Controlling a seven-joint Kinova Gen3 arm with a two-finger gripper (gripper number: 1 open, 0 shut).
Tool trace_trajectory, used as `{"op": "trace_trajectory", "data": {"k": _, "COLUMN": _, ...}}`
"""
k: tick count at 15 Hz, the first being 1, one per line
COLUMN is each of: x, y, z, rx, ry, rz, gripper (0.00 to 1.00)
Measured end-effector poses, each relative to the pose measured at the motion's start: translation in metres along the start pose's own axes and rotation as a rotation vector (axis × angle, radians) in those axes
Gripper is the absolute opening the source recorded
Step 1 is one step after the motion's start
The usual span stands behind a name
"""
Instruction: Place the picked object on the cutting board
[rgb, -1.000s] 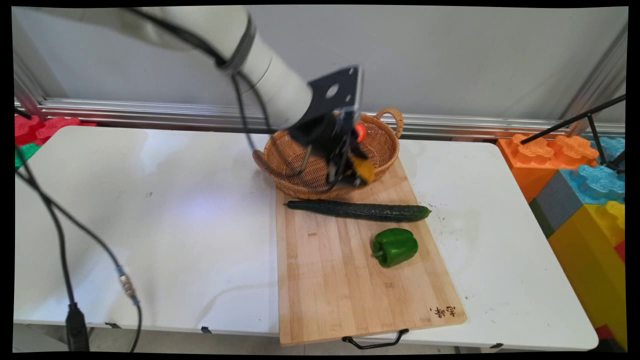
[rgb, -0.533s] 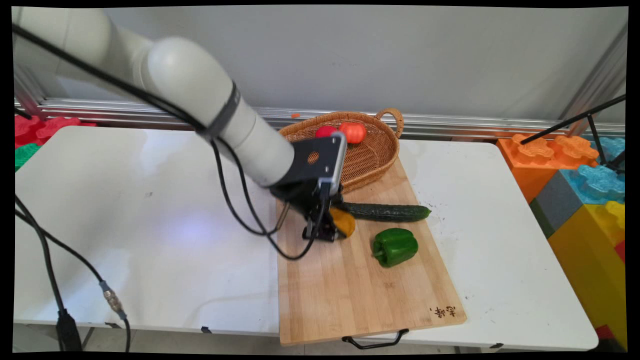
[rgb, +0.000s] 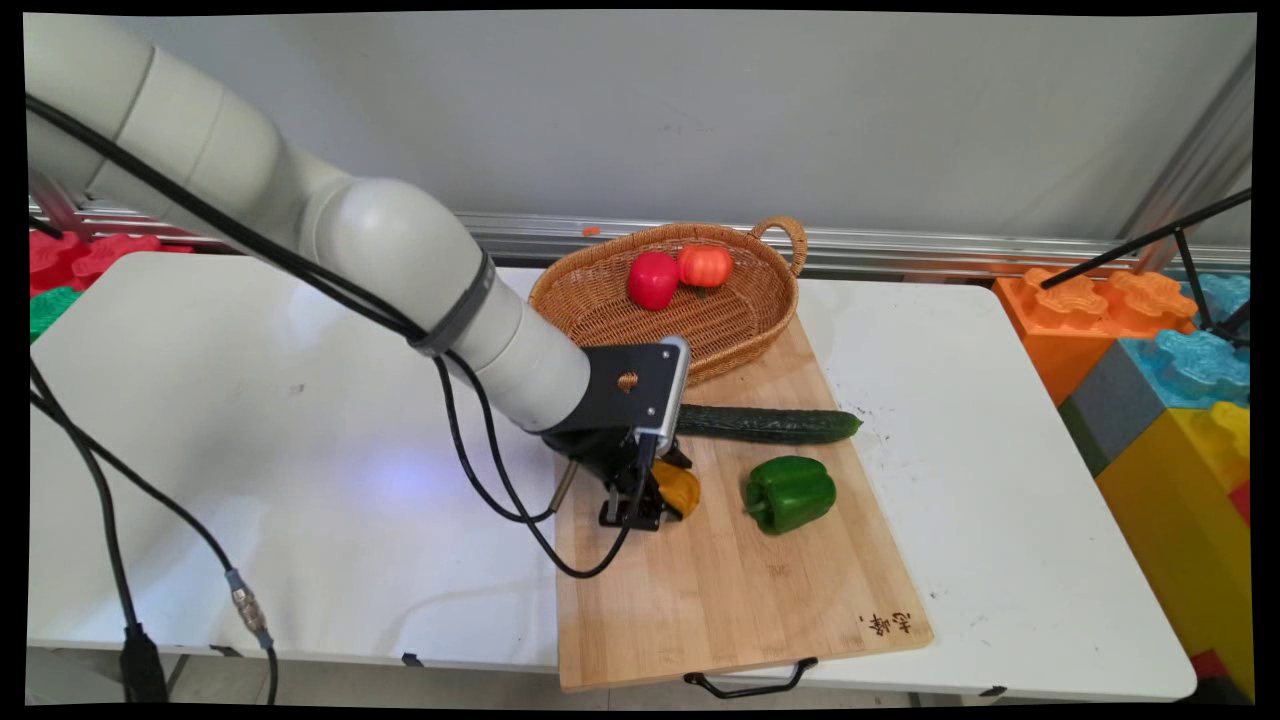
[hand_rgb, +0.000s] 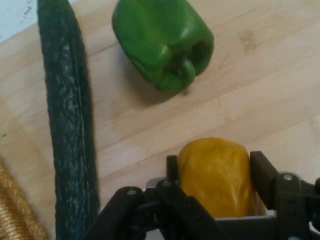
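My gripper (rgb: 655, 500) (hand_rgb: 216, 172) is shut on a yellow-orange pepper (rgb: 680, 488) (hand_rgb: 216, 175), held low over the wooden cutting board (rgb: 700, 580) near its left middle. In the hand view both fingers (hand_rgb: 262, 170) press the pepper's sides. A green bell pepper (rgb: 790, 493) (hand_rgb: 162, 40) lies on the board just to the right of it. A long dark cucumber (rgb: 770, 424) (hand_rgb: 70, 125) lies across the board behind the gripper, its left end hidden by the hand.
A wicker basket (rgb: 600, 305) at the board's far end holds a red pepper (rgb: 652, 279) and an orange tomato (rgb: 705, 265). Big coloured foam blocks (rgb: 1160, 370) stand off the table's right edge. Black cables (rgb: 110, 520) hang at the left.
The arm has carried the yellow-orange pepper out of the basket, forward and down onto the board's left middle. The basket's red pepper and tomato are now uncovered.
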Motion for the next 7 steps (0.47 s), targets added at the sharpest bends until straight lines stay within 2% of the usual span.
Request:
{"op": "trace_trajectory", "data": {"k": 2, "x": -0.0017, "y": 0.0028, "z": 0.0036, "rx": -0.003, "ry": 0.002, "rz": 0.007, "gripper": 0.0}}
{"op": "trace_trajectory", "data": {"k": 3, "x": -0.0022, "y": 0.004, "z": 0.0043, "rx": -0.005, "ry": 0.005, "rz": 0.011, "gripper": 1.0}}
{"op": "trace_trajectory", "data": {"k": 7, "x": -0.004, "y": 0.0037, "z": 0.0005, "rx": -0.012, "ry": 0.019, "rz": 0.015, "gripper": 1.0}}
